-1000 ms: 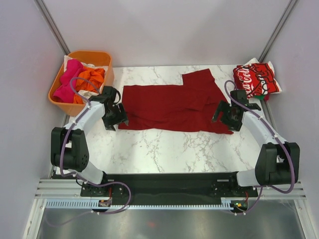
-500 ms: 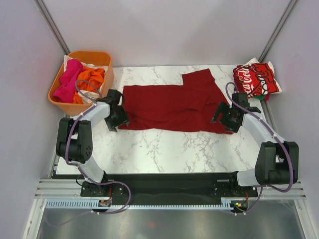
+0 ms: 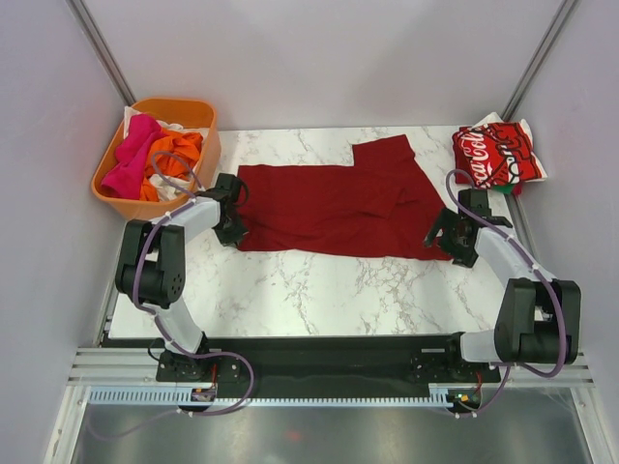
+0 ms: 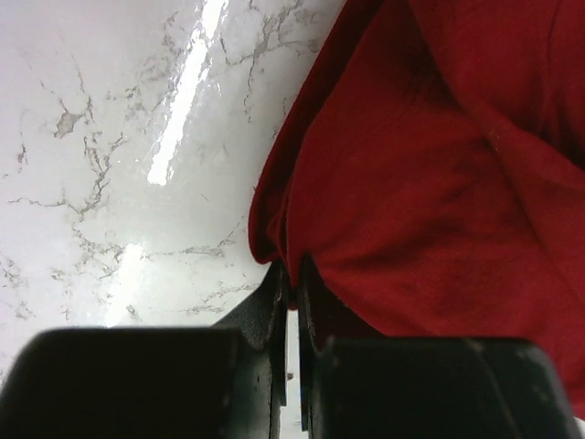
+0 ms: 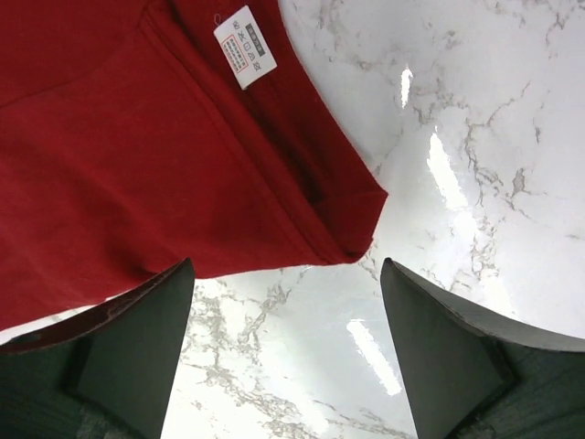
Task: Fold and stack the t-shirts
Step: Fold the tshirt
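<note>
At the far left an orange plastic tub [image 3: 198,104] holds crumpled tees waiting their turn, a pink one [image 3: 128,155] and an orange one [image 3: 179,150] on top. Just right of it, the left jaws are pressed together on the near-left corner of the dark-red t-shirt [image 3: 329,208] of soft cloth. The left wrist view shows the hem [image 4: 279,242] running down into the closed tips, so the corner looks pinched, though only a narrow bite of cloth seems to be caught.

The dark-red t-shirt lies spread flat across the middle of the white marble table [image 3: 309,285], one part reaching toward the far edge on its right half.

At its near-right corner [image 5: 361,215] the right jaws stand wide apart and hold nothing. The corner lies on the table between the two fingers and a little beyond their tips, a white care label [image 5: 245,46] further in.

The step in hand looks like taking both near corners for a fold. To do it well, the right jaws should probably push forward and down until the doubled hem sits deep between the fingers, then close. Both arms would best rise together and level, keeping the edge taut so it does not sag.

At the far right a folded bright red Coca-Cola tee [image 3: 498,155] tops the stack.
</note>
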`<state>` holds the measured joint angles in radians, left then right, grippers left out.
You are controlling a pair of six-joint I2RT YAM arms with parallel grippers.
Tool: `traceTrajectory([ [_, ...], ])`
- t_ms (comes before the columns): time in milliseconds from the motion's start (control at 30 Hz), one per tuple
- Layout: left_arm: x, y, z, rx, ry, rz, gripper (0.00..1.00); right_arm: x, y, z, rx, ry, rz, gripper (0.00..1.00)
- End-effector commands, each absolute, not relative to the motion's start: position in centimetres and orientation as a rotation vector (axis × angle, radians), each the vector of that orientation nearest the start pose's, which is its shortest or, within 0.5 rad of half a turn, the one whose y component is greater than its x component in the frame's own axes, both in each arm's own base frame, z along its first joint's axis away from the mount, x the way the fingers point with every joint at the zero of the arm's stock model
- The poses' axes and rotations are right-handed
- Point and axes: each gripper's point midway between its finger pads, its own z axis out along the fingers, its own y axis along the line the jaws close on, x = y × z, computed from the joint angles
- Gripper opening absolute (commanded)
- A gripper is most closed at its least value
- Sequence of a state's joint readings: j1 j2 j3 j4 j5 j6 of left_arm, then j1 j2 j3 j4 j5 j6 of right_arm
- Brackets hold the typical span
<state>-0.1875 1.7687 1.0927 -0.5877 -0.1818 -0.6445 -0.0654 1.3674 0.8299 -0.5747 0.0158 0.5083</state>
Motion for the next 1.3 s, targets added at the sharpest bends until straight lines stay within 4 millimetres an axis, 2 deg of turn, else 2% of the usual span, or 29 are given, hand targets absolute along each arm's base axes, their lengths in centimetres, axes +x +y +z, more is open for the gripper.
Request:
traceTrajectory([
  [0,34.6,-4.9,1.1,-0.708,2.651,0.121,0.04,28.9,-0.9,4.8,0.784,2.571,0.067,0.89],
  [67,34.6,-5.2,1.3,-0.695,2.652,0.106,0.04,29.2,-0.7,4.4,0.793,2.556,0.083,0.83],
  [267,34.1,-6.0,1.3,-0.673,2.673,0.067,0.03,29.1,-1.4,2.5,0.8,2.575,0.026,0.73],
  [433,33.9,-6.3,2.2,-0.669,2.663,0.028,0.02,30.5,-2.6,2.5,0.823,2.534,-0.007,0.58],
  [500,33.3,-6.3,2.4,-0.673,2.67,0.025,0.02,31.0,-2.9,2.7,0.828,2.522,-0.01,0.42],
  [533,33.1,-6.4,3.0,-0.671,2.662,0.013,0.02,31.2,-3.2,2.8,0.835,2.512,-0.01,0.28],
  [600,32.0,-6.6,3.2,-0.671,2.686,-0.012,0.02,31.7,-3.6,3.4,0.842,2.493,-0.009,0.13],
  [633,31.7,-6.7,4.0,-0.67,2.673,-0.034,0.02,31.6,-4.3,3.6,0.864,2.486,-0.015,0.0],
  [733,29.7,-6.2,4.5,-0.662,2.688,-0.021,0.02,31.4,-6.1,4.6,0.917,2.461,-0.071,0.0],
  [833,27.8,-5.4,6.1,-0.681,2.654,-0.008,0.02,30.9,-6.3,5.3,0.938,2.45,-0.082,0.0],
  [933,26.4,-5.8,7.4,-0.693,2.631,-0.079,0.02,30.3,-7.0,5.9,0.959,2.428,-0.104,0.0],
  [1133,23.3,-7.0,8.0,-0.692,2.659,-0.212,0.02,28.5,-5.5,6.3,0.954,2.444,-0.013,0.0],
  [1167,22.2,-7.2,7.6,-0.704,2.69,-0.227,0.05,27.9,-5.2,6.2,0.954,2.449,0.0,0.0],
  [1200,21.8,-7.2,8.0,-0.705,2.675,-0.246,0.06,27.4,-4.9,6.1,0.954,2.458,0.019,0.01],
  [1233,21.2,-7.6,8.0,-0.706,2.689,-0.276,0.07,27.0,-4.5,6.0,0.955,2.467,0.036,0.12],
  [1267,20.4,-8.7,8.4,-0.683,2.71,-0.321,0.16,26.4,-4.0,6.0,0.951,2.472,0.067,0.21],
])
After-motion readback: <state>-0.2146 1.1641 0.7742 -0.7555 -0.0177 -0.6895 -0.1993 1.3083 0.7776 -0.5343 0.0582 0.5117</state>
